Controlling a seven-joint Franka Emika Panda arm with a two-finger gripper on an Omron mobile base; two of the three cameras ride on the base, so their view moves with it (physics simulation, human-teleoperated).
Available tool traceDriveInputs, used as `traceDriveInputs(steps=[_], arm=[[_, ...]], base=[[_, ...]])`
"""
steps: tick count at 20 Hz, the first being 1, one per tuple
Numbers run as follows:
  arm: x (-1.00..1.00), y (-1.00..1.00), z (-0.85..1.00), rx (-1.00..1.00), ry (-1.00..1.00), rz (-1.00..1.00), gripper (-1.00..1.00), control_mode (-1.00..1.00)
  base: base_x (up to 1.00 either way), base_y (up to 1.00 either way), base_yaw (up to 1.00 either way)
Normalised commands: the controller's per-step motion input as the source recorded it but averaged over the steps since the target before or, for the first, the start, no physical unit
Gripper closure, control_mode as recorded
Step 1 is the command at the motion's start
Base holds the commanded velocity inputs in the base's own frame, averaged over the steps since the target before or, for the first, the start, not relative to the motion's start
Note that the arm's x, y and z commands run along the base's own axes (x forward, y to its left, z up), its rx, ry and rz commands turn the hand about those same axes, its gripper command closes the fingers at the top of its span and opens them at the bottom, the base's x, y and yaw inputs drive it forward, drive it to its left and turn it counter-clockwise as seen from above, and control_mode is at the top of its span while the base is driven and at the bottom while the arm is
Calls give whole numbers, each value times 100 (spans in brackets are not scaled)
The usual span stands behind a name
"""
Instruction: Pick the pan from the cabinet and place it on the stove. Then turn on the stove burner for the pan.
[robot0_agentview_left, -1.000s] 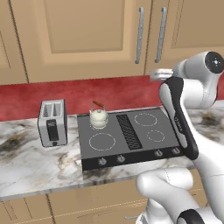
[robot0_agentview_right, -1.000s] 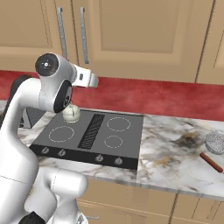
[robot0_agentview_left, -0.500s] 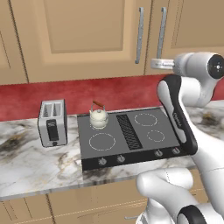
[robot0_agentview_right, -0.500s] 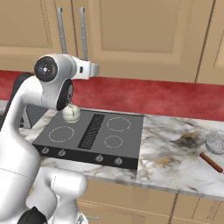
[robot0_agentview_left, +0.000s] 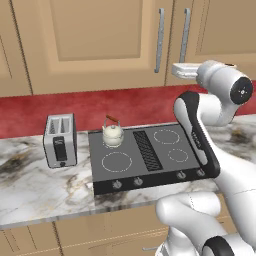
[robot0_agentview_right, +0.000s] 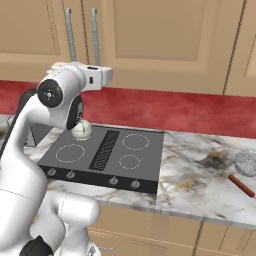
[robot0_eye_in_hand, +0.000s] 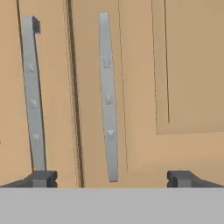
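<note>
The cabinet (robot0_agentview_left: 100, 45) fills the wall above the counter with its tan doors closed, so the pan is hidden. My gripper (robot0_eye_in_hand: 111, 178) is open and empty, raised level with the doors' lower edge and facing two vertical silver handles. The right handle (robot0_eye_in_hand: 108, 96) lies between my wide-set fingertips (robot0_eye_in_hand: 41, 178), a short way ahead. The left handle (robot0_eye_in_hand: 34, 96) is beside it, across the door seam. Below, the black stove (robot0_agentview_left: 150, 155) sits in the counter, with its small ring burner (robot0_agentview_left: 178, 154) at the front right.
A cream kettle (robot0_agentview_left: 113, 134) stands on the stove's back left burner. A silver toaster (robot0_agentview_left: 60, 140) sits left of the stove on the marble counter (robot0_agentview_left: 45, 195). At the far right lie a round grey strainer (robot0_agentview_right: 246, 162) and a brown stick (robot0_agentview_right: 241, 185).
My hand has risen from just below the cabinet doors to the height of the handles' lower ends, then held there. The jaws stayed open.
</note>
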Motion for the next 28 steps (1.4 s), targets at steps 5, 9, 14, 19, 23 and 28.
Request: traceDriveInputs(steps=[5, 9, 14, 19, 23, 28], arm=[[0, -7, 19, -2, -19, -8, -100, -100], [1, -7, 18, 0, -17, -7, -100, -100], [13, 0, 4, 0, -10, -3, -100, -100], [20, 0, 0, 0, -4, 3, -100, -100], [29, 0, 0, 0, 0, 6, -100, -100], [30, 0, 0, 0, 0, 7, -100, -100]], base=[[0, 0, 0], [0, 0, 0], [0, 0, 0], [0, 0, 0], [0, 0, 0], [0, 0, 0]])
